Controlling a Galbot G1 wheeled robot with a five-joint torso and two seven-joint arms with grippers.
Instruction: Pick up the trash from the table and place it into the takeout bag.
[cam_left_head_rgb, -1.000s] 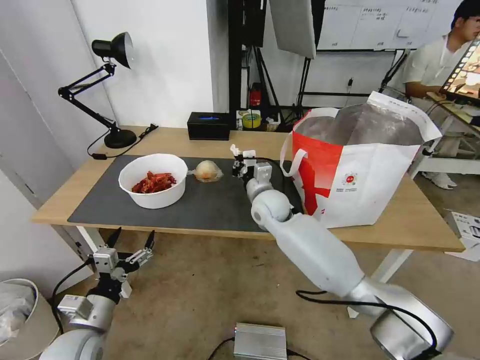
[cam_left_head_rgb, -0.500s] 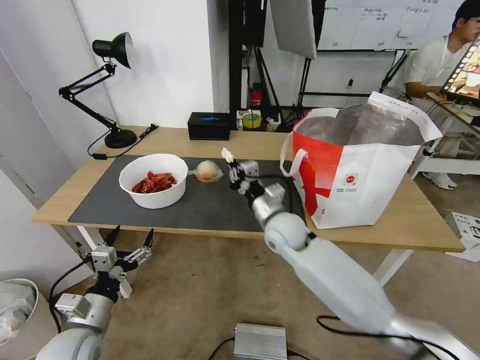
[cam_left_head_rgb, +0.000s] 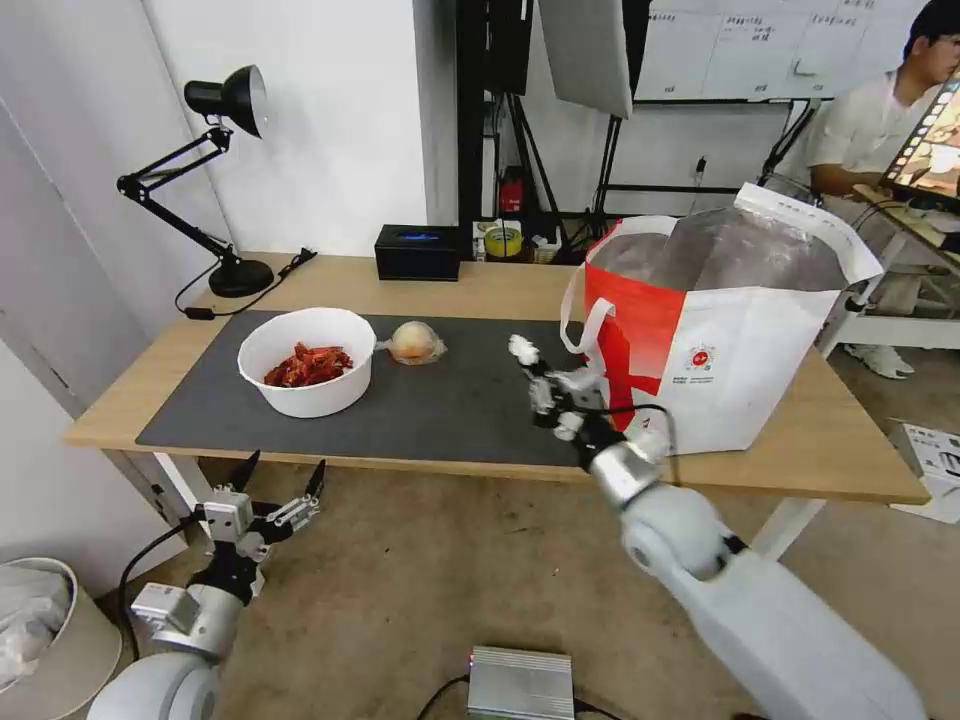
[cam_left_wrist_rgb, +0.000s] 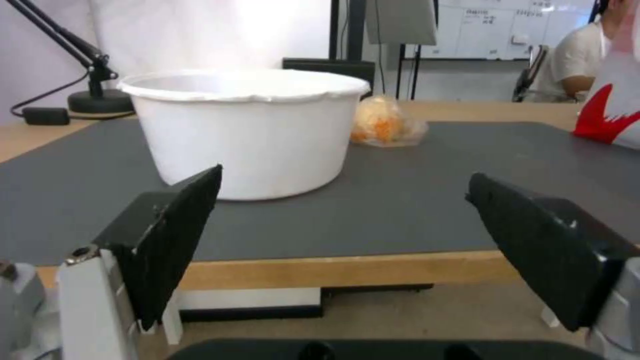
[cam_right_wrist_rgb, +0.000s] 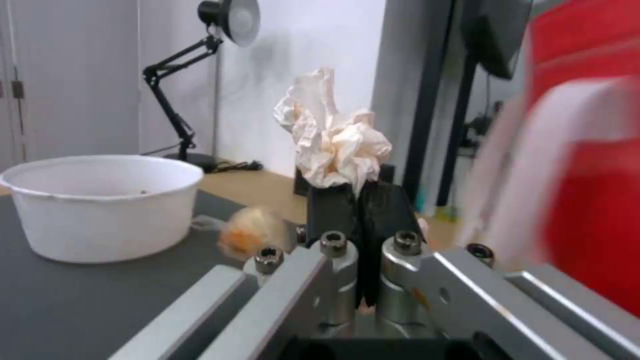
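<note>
My right gripper is shut on a crumpled white tissue, held above the dark mat beside the takeout bag, a white and red bag with foil lining at the table's right. A white bowl of red shells stands on the mat at the left, and the plastic-wrapped tan lump lies just right of it. My left gripper hangs open in front of the table's front edge, level with the bowl in the left wrist view.
A black desk lamp stands at the table's back left and a black box at the back middle. A silver box lies on the floor below. A grey bin sits at the lower left.
My right gripper has carried the tissue away from the lump, rightward and toward the near edge, up to the bag's side. My left gripper has shifted slightly rightward.
</note>
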